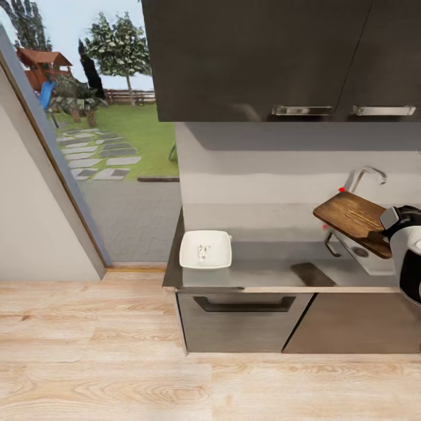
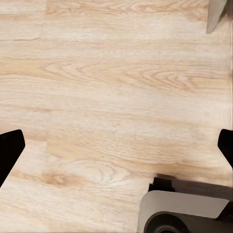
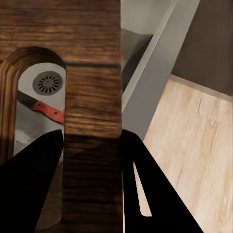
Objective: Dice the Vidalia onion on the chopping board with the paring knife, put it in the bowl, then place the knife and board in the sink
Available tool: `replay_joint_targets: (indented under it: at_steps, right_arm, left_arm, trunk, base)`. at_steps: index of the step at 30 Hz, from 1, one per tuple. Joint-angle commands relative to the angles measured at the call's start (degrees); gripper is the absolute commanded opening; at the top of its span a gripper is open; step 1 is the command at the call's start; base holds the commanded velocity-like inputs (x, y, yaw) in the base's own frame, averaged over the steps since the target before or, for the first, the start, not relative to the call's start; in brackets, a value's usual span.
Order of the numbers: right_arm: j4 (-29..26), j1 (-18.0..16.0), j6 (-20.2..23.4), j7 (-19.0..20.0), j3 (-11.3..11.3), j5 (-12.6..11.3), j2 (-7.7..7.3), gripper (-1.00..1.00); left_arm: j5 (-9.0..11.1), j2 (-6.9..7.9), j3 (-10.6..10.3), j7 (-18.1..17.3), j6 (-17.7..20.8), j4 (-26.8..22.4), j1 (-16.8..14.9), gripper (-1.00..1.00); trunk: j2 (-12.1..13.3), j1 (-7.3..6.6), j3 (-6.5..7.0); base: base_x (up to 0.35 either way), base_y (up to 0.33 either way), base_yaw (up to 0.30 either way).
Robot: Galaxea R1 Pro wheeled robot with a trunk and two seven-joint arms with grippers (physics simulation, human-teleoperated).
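2 black fingers of the right gripper (image 3: 92, 145) clamp the chopping board's (image 1: 354, 214) edge, holding it tilted above the sink (image 1: 374, 264); through its handle slot the paring knife (image 3: 48, 110) lies by the drain; the left gripper (image 2: 116, 145) hangs spread over wooden floor (image 2: 111, 87); diced onion (image 1: 203, 252) sits in the bowl (image 1: 205, 249) on the countertop (image 1: 263, 272).

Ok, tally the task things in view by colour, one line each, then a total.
Brown: 1, the chopping board held in the right gripper
White: 2, the bowl and the diced onion in it
Red-handled: 1, the paring knife in the sink
Grey: 1, the sink
Total: 5
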Motion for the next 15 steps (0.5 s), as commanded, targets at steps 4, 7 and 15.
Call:
replay_joint_targets:
  at_steps: [4,7,15]
  right_arm:
    - [0.0,-0.1,0.3,0.0,-0.2,0.5,0.08,-1.0]
    - [0.1,-0.1,0.2,-0.3,-0.2,0.5,0.19,-1.0]
    - [0.3,0.3,-1.8,-0.8,-0.4,0.4,0.4,-1.0]
  left_arm:
    - [0.2,-0.04,-0.4,0.2,-0.2,0.2,-0.1,1.0]
    - [0.2,-0.04,-0.4,0.2,-0.2,0.2,-0.1,1.0]
    - [0.2,-0.02,-0.4,0.2,-0.2,0.2,-0.1,1.0]
  trunk:
    - [-0.1,0.04,-0.12]
    - [-0.1,0.04,-0.12]
    - [-0.1,0.04,-0.12]
  base:
    - [0.0,-0.309,0.0]
    - [0.0,-0.312,0.0]
    - [0.0,-0.229,0.0]
